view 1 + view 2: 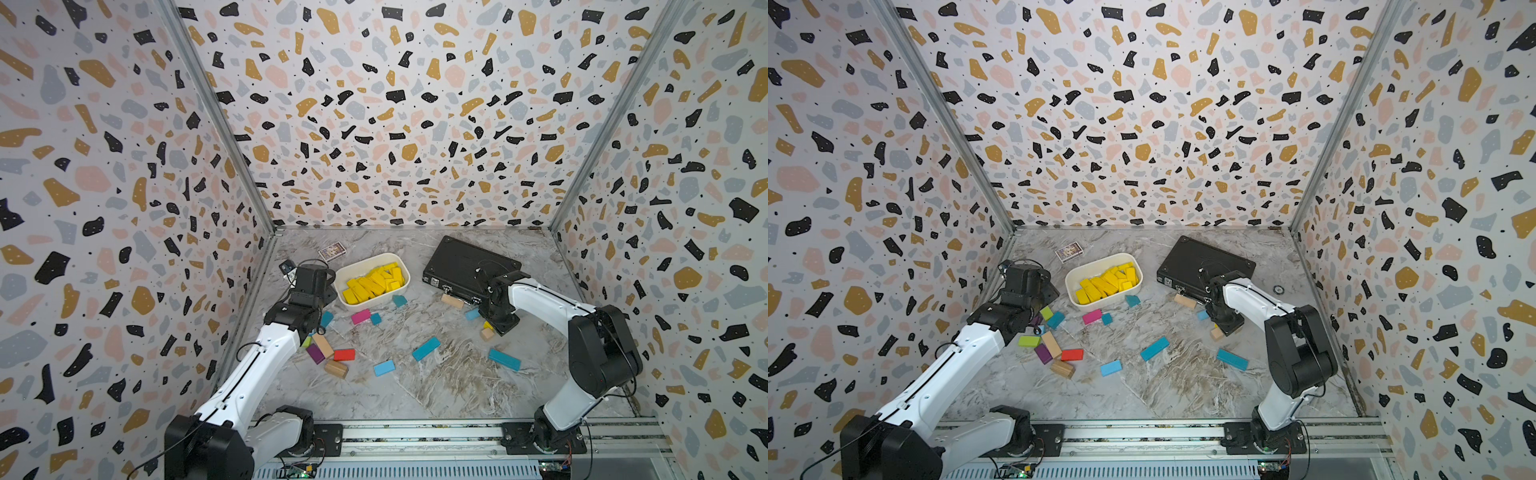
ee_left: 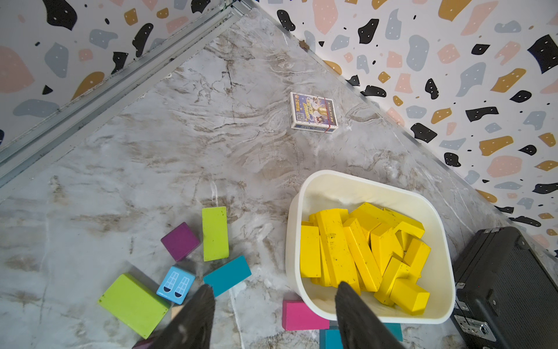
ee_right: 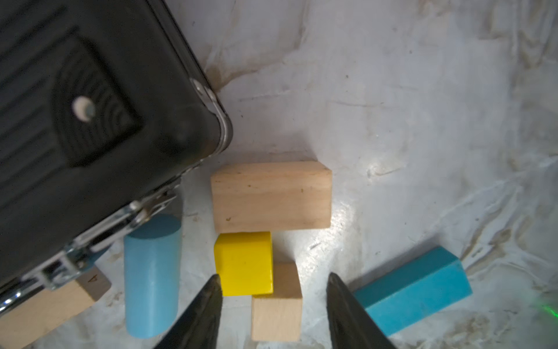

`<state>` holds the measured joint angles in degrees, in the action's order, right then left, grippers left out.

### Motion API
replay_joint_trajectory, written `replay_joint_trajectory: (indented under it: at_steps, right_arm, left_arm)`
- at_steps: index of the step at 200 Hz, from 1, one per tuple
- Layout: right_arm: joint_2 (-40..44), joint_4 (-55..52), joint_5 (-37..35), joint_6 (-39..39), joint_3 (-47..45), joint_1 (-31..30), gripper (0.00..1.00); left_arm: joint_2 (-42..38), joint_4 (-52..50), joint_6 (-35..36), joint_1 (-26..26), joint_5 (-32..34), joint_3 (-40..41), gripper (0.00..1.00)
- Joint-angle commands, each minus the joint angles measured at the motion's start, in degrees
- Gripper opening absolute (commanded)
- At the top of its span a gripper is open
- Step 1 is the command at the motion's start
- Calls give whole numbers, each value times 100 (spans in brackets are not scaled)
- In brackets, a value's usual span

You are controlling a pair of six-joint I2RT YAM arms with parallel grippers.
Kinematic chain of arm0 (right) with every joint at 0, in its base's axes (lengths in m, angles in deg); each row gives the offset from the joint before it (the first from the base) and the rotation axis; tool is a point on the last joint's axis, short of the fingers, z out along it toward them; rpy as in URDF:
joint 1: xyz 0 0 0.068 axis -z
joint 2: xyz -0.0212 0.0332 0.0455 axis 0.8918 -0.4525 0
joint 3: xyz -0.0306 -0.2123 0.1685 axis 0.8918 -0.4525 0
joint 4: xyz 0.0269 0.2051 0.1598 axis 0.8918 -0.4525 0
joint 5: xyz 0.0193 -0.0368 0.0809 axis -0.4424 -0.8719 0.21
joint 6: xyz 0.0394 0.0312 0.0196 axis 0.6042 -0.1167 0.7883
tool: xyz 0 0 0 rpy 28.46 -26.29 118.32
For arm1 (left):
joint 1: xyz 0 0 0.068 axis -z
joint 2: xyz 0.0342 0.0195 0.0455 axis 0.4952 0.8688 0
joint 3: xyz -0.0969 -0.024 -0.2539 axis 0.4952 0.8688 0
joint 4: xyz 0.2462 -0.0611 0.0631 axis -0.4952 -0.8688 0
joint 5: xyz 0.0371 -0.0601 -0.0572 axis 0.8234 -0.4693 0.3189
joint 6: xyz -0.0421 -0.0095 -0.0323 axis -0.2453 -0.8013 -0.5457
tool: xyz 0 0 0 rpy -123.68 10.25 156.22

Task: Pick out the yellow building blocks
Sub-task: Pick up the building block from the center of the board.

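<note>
Blocks on a marble table, most yellow ones already in a tub

A white tub (image 1: 351,268) stands toward the back of a marble table (image 1: 415,386) and holds a heap of yellow blocks (image 1: 374,282). One yellow cube (image 3: 244,263) lies on the table close to a black case (image 3: 90,121). It touches a tan wooden block (image 3: 271,196) and a smaller tan cube (image 3: 276,305), and a pale blue cylinder (image 3: 152,272) lies just beside it. The right gripper (image 3: 274,275) hangs over this cluster with its jaws apart, holding nothing, one fingertip at the yellow cube's corner. The left gripper (image 2: 274,285) hovers at the tub's edge, jaws wide apart and empty. Other coloured blocks (image 1: 426,348) lie scattered across the table.
</note>
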<state>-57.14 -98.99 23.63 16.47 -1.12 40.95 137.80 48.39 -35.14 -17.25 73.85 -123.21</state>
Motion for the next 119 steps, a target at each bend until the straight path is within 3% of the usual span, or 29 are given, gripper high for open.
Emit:
replay_joint_trajectory:
  at_steps: [1, 65, 119]
  right_arm:
    - [-50, 196, 25, 181, 73, 44, 51]
    - [-380, 623, 134, 126, -28, 62, 46]
    - [21, 570, 27, -223, -142, 60, 31]
  left_arm:
    - [-124, 63, -18, -35, 116, 15, 64]
    - [-234, -5, -5, -31, 182, -17, 64]
    - [-306, -15, -7, -34, 233, 45, 64]
